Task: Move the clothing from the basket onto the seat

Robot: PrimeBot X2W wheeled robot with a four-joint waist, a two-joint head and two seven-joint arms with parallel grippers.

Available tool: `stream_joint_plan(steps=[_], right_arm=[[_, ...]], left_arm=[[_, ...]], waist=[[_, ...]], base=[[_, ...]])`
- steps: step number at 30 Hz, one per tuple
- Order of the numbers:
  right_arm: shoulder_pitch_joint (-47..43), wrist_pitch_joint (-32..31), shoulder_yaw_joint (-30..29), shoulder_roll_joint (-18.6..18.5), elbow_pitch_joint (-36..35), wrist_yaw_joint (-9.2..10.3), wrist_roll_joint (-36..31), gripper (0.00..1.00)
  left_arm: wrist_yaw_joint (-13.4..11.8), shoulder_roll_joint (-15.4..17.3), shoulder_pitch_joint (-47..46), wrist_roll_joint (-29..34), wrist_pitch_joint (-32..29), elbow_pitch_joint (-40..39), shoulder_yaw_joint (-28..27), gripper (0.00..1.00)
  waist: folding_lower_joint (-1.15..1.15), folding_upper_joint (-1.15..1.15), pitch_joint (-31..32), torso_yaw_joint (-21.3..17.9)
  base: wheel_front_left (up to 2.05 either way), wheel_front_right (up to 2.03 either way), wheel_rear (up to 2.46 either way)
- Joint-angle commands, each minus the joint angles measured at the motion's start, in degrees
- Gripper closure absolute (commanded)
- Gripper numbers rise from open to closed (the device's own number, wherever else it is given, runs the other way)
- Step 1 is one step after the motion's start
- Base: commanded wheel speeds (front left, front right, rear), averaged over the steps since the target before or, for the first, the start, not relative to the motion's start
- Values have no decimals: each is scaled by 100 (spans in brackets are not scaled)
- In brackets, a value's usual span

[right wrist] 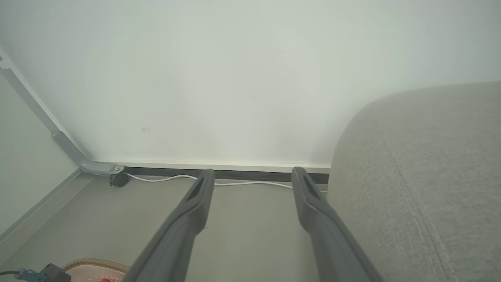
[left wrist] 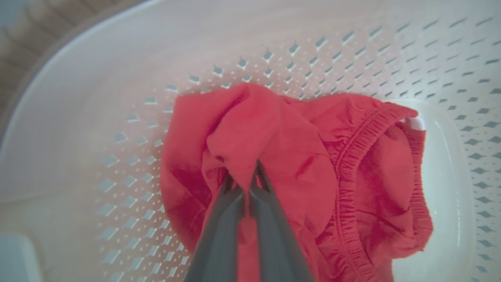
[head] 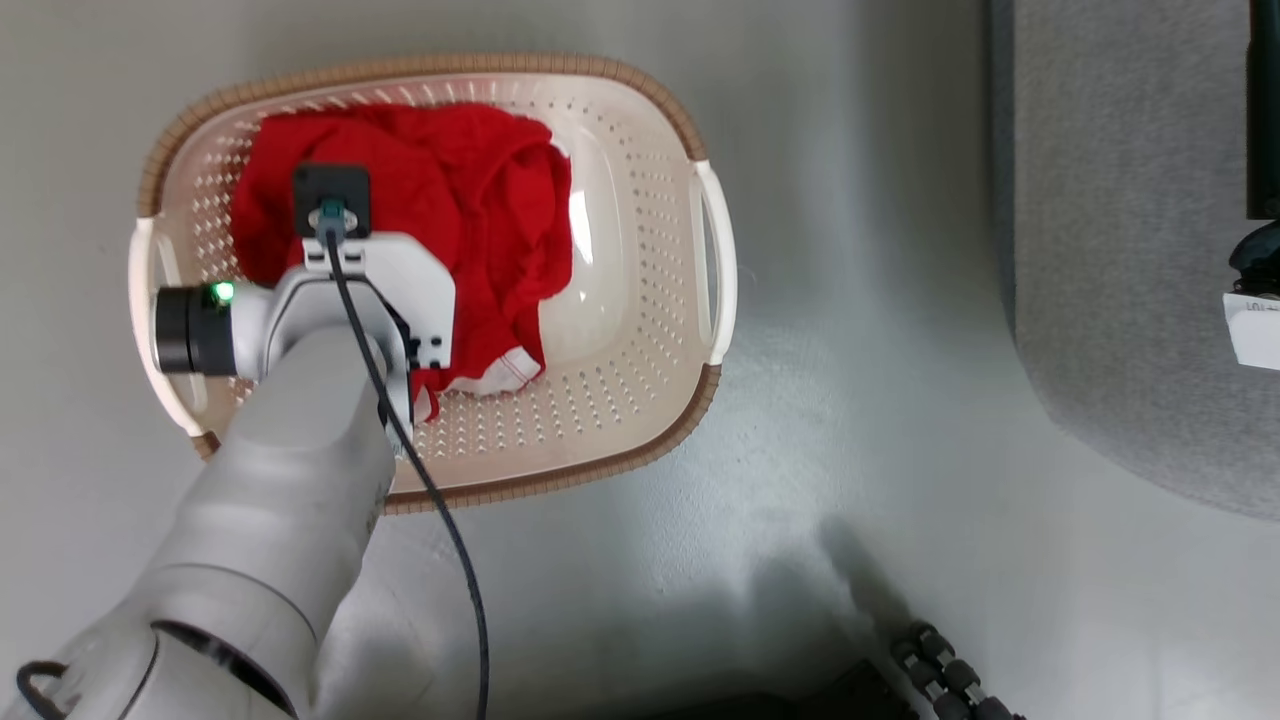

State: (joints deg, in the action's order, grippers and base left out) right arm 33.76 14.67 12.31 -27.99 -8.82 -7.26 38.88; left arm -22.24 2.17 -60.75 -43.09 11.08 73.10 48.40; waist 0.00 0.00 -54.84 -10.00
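My left gripper (left wrist: 243, 176) pinches a thin fold of the red clothing (left wrist: 297, 149), which lies in the left part of the basket (head: 620, 400). My right gripper (right wrist: 253, 176) is wide and empty near the seat (right wrist: 422, 176). Such a small hold may slip during lifting.

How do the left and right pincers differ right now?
The left pincer is shut, pinching a fold of the red clothing; the right pincer is open and holds nothing. The left pincer is down inside the basket; the right pincer is out over the floor beside the seat. Both have long dark fingers.
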Motion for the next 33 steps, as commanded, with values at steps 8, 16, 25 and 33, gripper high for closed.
stream_joint_plan(steps=[8, 16, 25, 33], right_arm=[[-298, 33, 174, 21, 225, -23, 4, 0], [-551, 33, 321, 89, 537, -23, -83, 0], [-857, 33, 436, 240, 842, -23, -216, 0], [-1148, 33, 543, 444, 1184, -23, -369, 0]], left_arm=[[465, 71, 754, -145, 364, -85, 45, 100], [438, 71, 1393, 9, 390, -778, 290, 100], [342, 71, 2250, 458, 391, -1696, -132, 100], [393, 71, 2875, 940, 391, -2456, -576, 100]], waist=[[0, 0, 1058, 24], [0, 0, 2018, 169], [0, 0, 2914, 351], [0, 0, 3658, 477]], base=[[0, 0, 0], [0, 0, 0], [0, 0, 0], [0, 0, 0]])
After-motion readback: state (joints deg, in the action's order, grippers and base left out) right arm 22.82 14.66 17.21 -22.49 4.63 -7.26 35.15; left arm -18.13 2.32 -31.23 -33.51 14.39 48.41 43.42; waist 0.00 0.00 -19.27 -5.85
